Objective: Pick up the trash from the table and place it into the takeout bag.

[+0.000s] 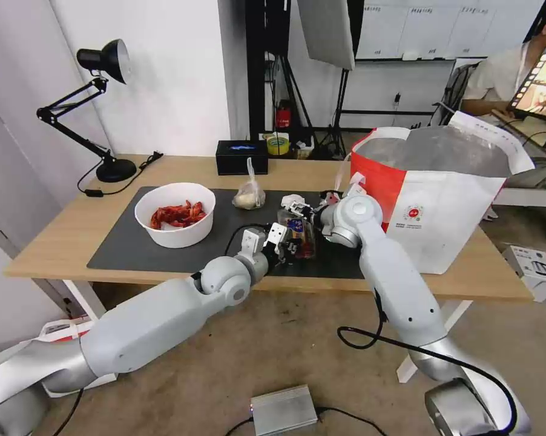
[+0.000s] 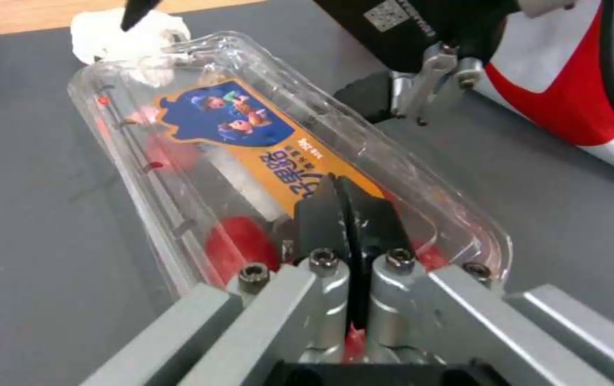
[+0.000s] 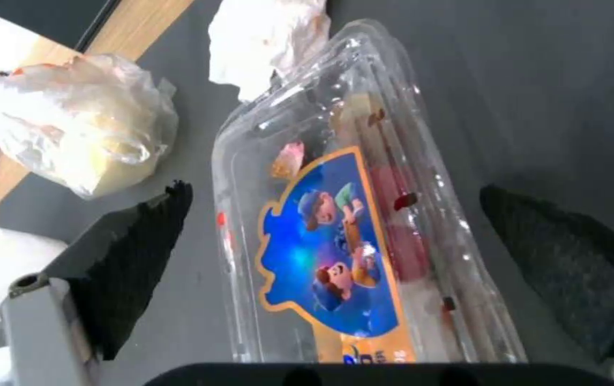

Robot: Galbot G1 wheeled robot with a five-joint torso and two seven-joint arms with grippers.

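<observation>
The clear plastic box lies flat on the dark mat, just beside the takeout bag and nearer the tabletop's front edge than the bag's mouth. The left claw is pinched closed, its tips resting at the box's near end. The right claw is spread wide, one finger on each long side of the box with bare mat showing in both gaps. The crumpled tissue touches the box's far end. The knotted bag sits near, away from the takeout bag; the white bowl stands well apart beyond it.
</observation>
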